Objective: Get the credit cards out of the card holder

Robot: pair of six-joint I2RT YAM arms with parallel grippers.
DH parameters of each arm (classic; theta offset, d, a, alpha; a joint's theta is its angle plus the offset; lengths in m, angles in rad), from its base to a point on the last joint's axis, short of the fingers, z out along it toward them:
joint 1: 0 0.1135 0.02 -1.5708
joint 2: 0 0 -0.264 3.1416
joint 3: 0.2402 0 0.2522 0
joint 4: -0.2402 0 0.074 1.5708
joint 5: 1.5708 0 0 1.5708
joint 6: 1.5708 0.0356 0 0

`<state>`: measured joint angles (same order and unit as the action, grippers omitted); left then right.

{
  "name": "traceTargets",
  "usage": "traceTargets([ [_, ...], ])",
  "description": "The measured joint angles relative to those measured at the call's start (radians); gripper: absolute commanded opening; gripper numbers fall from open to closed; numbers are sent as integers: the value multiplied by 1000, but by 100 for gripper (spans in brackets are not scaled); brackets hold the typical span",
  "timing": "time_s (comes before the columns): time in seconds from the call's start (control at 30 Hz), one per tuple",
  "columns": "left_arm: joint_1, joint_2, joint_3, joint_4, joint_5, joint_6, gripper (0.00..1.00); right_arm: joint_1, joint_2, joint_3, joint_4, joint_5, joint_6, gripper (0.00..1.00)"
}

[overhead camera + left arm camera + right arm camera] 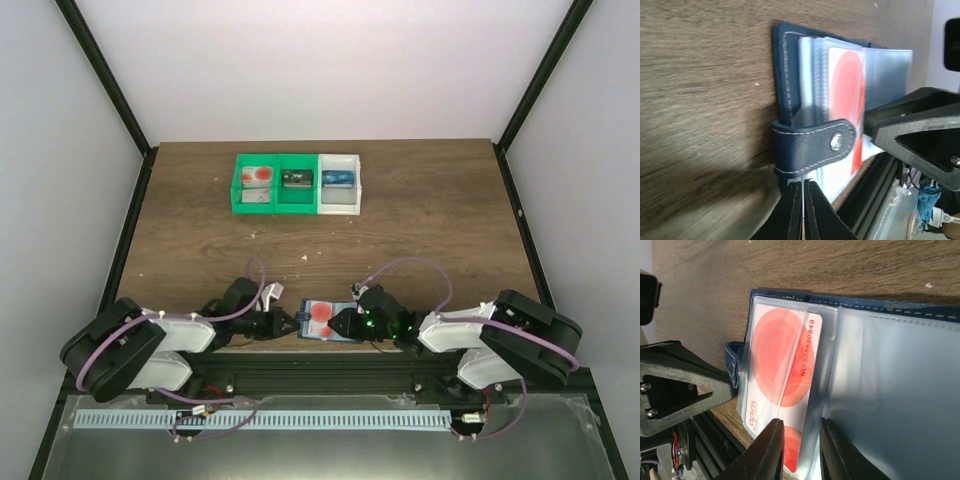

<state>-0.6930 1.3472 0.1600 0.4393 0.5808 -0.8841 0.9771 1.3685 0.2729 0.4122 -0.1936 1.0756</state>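
Note:
The dark blue card holder (pixel 311 334) lies open at the table's near edge, between both grippers. A white credit card (pixel 785 355) with large red circles sits inside a clear sleeve (pixel 890 70) of the holder (pixel 785 75). My left gripper (pixel 803 184) is at the holder's edge just below its snap tab (pixel 815 145), shut on nothing. My right gripper (pixel 801 440) stands slightly open over the sleeve, one finger either side of the card's lower part. In the top view the left gripper (pixel 293 326) and right gripper (pixel 338 325) nearly meet.
At the back stand a green bin (pixel 240 200) holding a white card with red marks (pixel 258 176) and a black item (pixel 297 179), and a white bin (pixel 352 200) with a blue item (pixel 338 180). The black rail (pixel 320 372) runs just in front of the holder.

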Motion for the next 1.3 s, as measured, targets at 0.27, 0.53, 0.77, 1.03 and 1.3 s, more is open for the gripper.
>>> traceTargets([
  [0.27, -2, -163, 8, -34, 13, -34, 13, 0, -8, 0, -8, 1, -6, 22],
  [0.53, -16, -105, 16, 20, 34, -64, 8, 0, -12, 0, -8, 4, -5, 22],
  [0.77, -56, 48, 20, 106, 35, -67, 6, 0, -22, 0, -8, 4, -5, 22],
  [1.03, -57, 145, 20, 197, 45, -67, 5, 0, -21, -1, -5, 4, -5, 22],
  [1.3, -58, 156, 19, 214, 45, -65, 5, 0, -10, -1, 9, 0, -6, 15],
])
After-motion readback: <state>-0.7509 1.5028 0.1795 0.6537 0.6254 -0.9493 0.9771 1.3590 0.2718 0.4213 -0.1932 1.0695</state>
